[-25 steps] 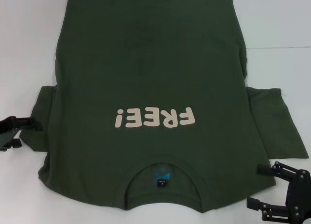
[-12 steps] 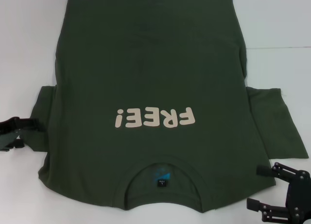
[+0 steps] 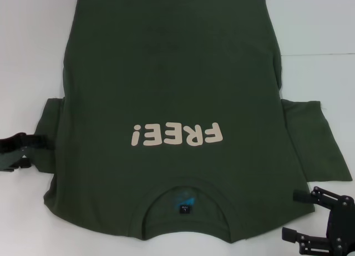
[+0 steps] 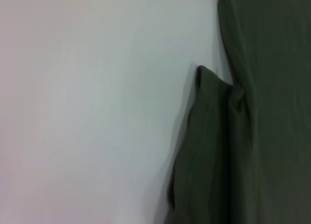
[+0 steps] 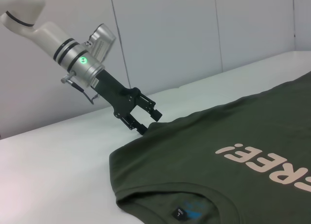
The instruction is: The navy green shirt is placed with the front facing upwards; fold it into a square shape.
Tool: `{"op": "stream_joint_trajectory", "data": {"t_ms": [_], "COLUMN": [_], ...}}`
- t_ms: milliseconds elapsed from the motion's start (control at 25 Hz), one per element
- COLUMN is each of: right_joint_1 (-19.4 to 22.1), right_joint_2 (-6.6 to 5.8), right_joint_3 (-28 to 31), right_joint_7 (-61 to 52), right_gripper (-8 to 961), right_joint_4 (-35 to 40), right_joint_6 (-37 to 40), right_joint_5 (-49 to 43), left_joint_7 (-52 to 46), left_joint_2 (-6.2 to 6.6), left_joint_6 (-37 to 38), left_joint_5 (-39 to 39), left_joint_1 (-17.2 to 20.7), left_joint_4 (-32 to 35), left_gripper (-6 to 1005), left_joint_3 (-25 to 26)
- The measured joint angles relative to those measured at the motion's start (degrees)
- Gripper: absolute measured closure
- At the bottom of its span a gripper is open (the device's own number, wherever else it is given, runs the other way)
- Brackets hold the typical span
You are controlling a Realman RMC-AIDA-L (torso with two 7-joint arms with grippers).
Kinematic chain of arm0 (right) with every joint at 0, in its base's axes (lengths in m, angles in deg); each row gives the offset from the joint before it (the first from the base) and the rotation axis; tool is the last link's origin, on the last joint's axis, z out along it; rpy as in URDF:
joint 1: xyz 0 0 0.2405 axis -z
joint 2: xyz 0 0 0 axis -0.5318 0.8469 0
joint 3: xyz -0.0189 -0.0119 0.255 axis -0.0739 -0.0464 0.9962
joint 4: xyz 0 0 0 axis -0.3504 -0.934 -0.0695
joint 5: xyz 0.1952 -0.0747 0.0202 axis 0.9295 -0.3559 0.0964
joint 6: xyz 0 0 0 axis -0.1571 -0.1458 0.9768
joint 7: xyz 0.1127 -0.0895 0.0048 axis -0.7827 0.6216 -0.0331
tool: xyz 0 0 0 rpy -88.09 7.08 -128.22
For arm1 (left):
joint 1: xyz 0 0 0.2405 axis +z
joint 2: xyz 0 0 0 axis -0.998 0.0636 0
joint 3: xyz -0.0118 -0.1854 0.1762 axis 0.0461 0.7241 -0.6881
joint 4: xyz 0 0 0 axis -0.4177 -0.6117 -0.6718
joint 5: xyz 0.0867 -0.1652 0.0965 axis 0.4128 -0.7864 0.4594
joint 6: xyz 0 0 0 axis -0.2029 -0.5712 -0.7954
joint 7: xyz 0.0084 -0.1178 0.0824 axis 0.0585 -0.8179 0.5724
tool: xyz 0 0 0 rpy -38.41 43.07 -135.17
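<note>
Navy green shirt (image 3: 172, 100) lies flat; we see left gripper (image 3: 34, 150), jaws spread, creeping onto 9 o'clock sleeve (image 3: 47, 134); right gripper (image 3: 302, 214) parked wide.

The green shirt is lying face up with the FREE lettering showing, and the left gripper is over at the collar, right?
Not quite. The navy green shirt lies face up with the lettering showing, but the left gripper is at the sleeve edge, not the collar. The head view shows this.
</note>
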Motion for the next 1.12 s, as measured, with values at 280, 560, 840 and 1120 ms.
{"op": "stream_joint_trajectory", "data": {"t_ms": [280,560,840,1120], "right_joint_1": [0.0,-0.1,-0.2,-0.2], "right_joint_2": [0.00,0.00,0.00,0.00], "right_joint_3": [0.0,0.0,0.0,0.0], "right_joint_7": [0.0,0.0,0.0,0.0], "right_gripper": [25,26,26,26], "right_joint_4": [0.0,0.0,0.0,0.0], "right_joint_6": [0.0,0.1,0.1,0.1], "right_joint_5": [0.0,0.0,0.0,0.2], "left_joint_7": [0.0,0.0,-0.1,-0.6], "left_joint_2": [0.00,-0.08,-0.16,0.15], "left_joint_6": [-0.2,-0.5,-0.9,-1.4], "left_joint_5": [0.0,-0.2,0.5,1.6], "left_joint_1": [-0.8,-1.8,-2.1,-2.1], "left_joint_4": [-0.5,-1.2,-1.2,-0.8], "left_gripper": [165,166,167,168], "left_joint_3": [-0.1,-0.1,-1.4,-1.5]}}
